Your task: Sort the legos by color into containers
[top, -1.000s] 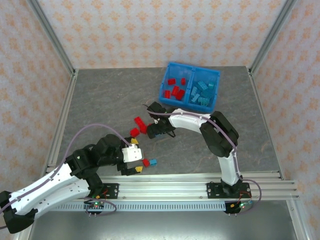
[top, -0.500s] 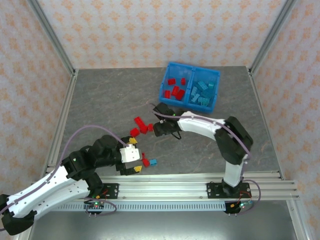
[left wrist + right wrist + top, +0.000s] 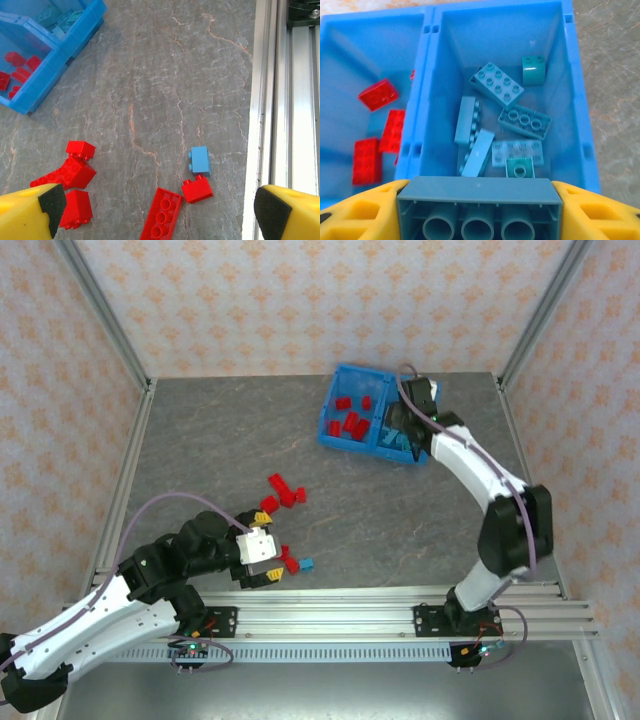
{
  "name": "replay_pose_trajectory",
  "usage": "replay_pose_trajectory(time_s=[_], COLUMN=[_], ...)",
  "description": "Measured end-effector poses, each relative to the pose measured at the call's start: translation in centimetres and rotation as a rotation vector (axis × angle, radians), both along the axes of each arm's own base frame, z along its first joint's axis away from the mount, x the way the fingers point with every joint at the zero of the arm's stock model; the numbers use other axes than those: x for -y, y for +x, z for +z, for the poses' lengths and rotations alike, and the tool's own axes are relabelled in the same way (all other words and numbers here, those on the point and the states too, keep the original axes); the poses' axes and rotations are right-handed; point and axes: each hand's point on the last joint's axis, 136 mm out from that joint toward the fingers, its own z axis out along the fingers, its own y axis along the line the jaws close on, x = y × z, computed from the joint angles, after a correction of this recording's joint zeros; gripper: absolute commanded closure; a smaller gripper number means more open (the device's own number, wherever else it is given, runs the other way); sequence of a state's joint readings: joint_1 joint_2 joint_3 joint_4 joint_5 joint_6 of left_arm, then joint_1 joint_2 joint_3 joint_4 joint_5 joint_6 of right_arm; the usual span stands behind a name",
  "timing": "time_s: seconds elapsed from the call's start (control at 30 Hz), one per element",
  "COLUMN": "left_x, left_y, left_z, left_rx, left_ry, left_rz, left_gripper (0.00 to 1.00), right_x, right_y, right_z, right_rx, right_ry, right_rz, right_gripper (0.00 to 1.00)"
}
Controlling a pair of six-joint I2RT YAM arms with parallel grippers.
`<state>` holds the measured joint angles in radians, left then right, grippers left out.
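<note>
One teal brick (image 3: pixel 477 192) clamped in right end effector (image 3: pixel 477 212), above bin (image 3: pixel 580 100), left end effector (image 3: pixel 161 207) spread wide

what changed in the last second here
The right gripper swung from the middle of the table back and to the right. It now hangs over the right compartment of the bin, shut on a grey-blue brick. The left gripper barely shifted and is open above the loose red bricks and the small blue brick. The bin and the loose bricks stayed about where they were.
</note>
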<state>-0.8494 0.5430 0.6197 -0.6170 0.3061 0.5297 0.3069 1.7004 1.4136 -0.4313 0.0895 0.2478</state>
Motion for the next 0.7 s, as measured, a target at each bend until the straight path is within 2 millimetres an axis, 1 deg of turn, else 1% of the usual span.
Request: replay_pose_trajectory(time_s=[0.1, 0.17, 0.23, 0.3, 0.37, 0.5, 0.57, 0.63, 0.7], left_x=[0.0, -0.1, -0.1, -0.2, -0.2, -0.3, -0.3, -0.4, -0.5], left_y=[0.1, 0.1, 0.1, 0.1, 0.2, 0.3, 0.3, 0.4, 0.5], left_z=[0.0, 0.1, 0.2, 0.3, 0.3, 0.3, 0.3, 0.3, 0.4], left_rx=[-0.004, -0.002, -0.001, 0.002, 0.005, 0.008, 0.009, 0.012, 0.021], left_ry=[-0.003, -0.007, -0.012, -0.013, -0.011, -0.009, -0.008, -0.007, -0.005], left_rz=[0.008, 0.013, 0.016, 0.019, 0.024, 0.029, 0.031, 0.033, 0.043], left_gripper=[0.0, 0.0, 0.0, 0.0, 0.0, 0.0, 0.0, 0.0, 0.0], right_x=[0.5, 0.7, 0.7, 0.7, 0.7, 0.7, 0.7, 0.5, 0.0], right_y=[3.0, 4.3, 5.1, 5.6, 5.5, 5.1, 4.6, 3.5, 1.3], right_z=[-2.3, -3.8, -4.9, -5.4, -5.3, -4.4, -3.4, -1.9, -0.4], right_rx=[-0.049, -0.083, -0.113, -0.135, -0.144, -0.144, -0.136, -0.117, -0.099], right_ry=[-0.001, 0.0, 0.002, 0.005, 0.005, 0.008, 0.016, 0.037, 0.069], right_rz=[-0.02, -0.027, -0.031, -0.033, -0.032, -0.034, -0.029, -0.014, 0.019], right_gripper=[0.47, 0.39, 0.3, 0.23, 0.19, 0.19, 0.19, 0.19, 0.19])
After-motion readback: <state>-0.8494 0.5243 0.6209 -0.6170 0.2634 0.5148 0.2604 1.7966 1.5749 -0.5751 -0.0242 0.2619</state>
